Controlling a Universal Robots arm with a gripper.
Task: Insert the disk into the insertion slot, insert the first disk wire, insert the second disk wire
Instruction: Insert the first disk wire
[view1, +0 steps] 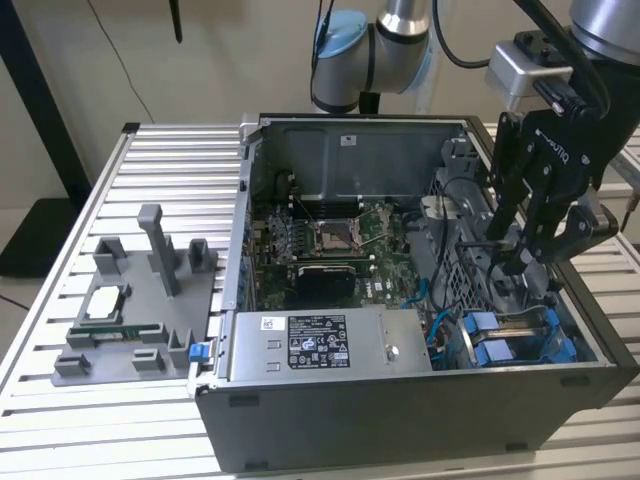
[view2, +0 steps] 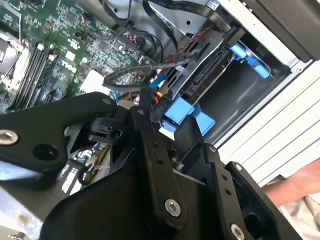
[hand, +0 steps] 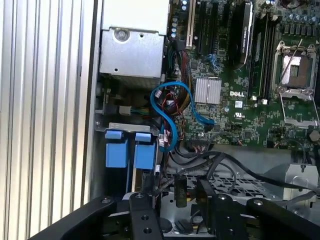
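Exterior view: black angular gripper (view1: 522, 258) above blue plastic tabs (view1: 482, 324).

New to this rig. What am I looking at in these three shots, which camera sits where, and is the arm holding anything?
This is one robot arm working inside an open dark grey desktop computer case that lies on a ribbed aluminium table. The exterior view comes from a camera off the arm. Both wrist views come from cameras riding on the arm, looking past its black tool into the case.

The tool hangs over the dark grey metal drive cage at the exterior view's right, where bright blue plastic frames sit among loose cables. It holds nothing.

The case also holds a green motherboard and a grey labelled power-supply box. At the exterior view's left, a grey plastic fixture tray carries a processor chip and a memory stick.
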